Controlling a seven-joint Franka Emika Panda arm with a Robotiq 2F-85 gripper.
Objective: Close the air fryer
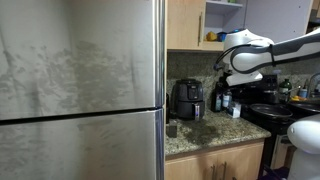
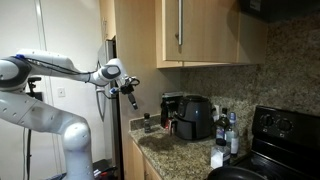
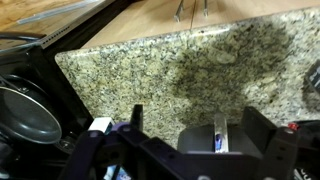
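Observation:
The black air fryer (image 1: 187, 98) stands on the granite counter against the backsplash, between the fridge and the stove. In an exterior view (image 2: 192, 116) its front drawer with the handle (image 2: 171, 117) seems to stick out a little from the body. My gripper (image 2: 130, 92) hangs in the air in front of the fryer and above it, well apart from it. It also shows high in an exterior view (image 1: 224, 69). In the wrist view my gripper (image 3: 197, 118) is open and empty, with the fryer's dark top (image 3: 215, 140) between the fingers.
A large steel fridge (image 1: 80, 90) fills the side next to the counter. Dark bottles (image 2: 225, 130) and a white box (image 2: 216, 158) stand beside the fryer. A black stove (image 2: 285, 130) with a pan (image 3: 30, 112) is further along. Wooden cabinets (image 2: 180, 30) hang above.

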